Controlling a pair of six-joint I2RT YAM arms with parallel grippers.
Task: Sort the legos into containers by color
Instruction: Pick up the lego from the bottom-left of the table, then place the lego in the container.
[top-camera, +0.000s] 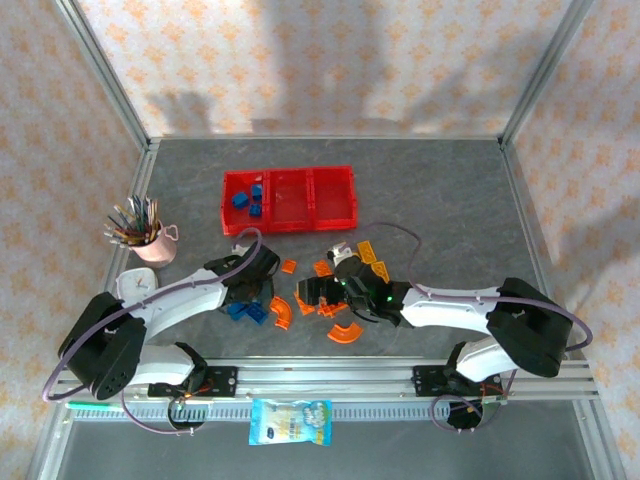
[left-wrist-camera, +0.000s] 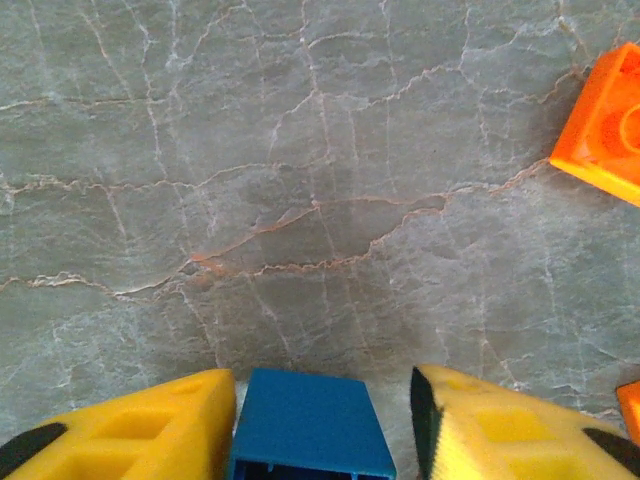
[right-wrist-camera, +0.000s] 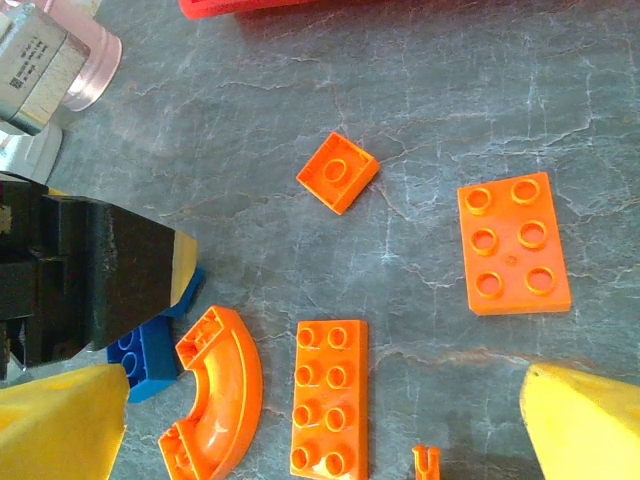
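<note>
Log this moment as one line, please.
left gripper: straddles blue brick | right gripper: open over orange bricks | tray: blue bricks in left compartment

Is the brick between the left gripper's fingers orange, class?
No: the brick flanked by the left gripper is blue.
</note>
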